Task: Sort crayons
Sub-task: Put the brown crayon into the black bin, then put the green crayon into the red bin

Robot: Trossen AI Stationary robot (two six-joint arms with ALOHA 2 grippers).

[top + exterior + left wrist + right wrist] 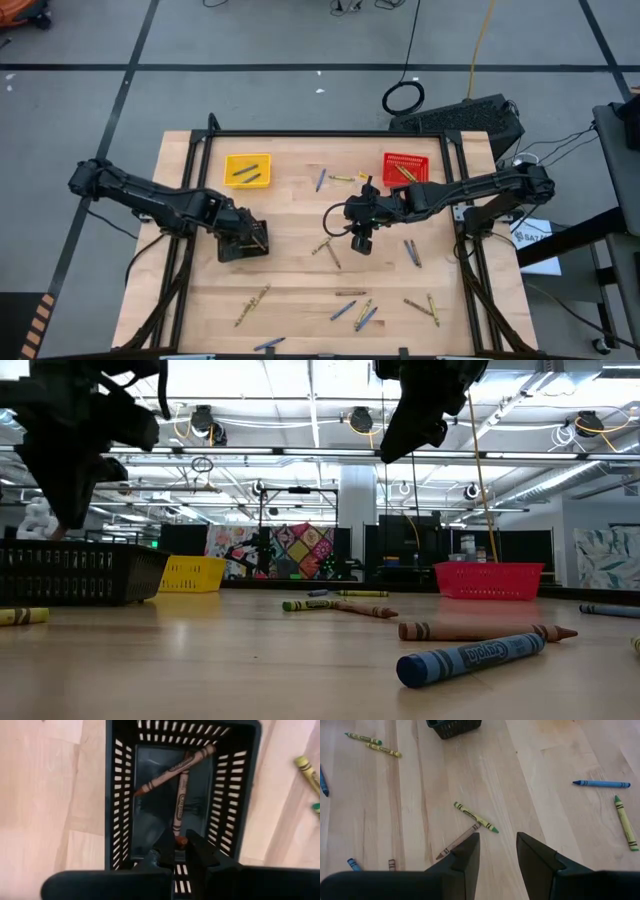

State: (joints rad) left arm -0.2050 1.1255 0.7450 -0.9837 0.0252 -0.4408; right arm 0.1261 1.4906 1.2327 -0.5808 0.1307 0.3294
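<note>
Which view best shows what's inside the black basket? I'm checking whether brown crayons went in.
The left wrist view: it looks straight down into the black basket, showing two brown crayons crossed on its floor. The high view shows the basket mostly hidden under the left gripper. The low view shows only its mesh side.

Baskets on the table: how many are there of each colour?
yellow basket: 1
red basket: 1
black basket: 1
Total: 3
</note>
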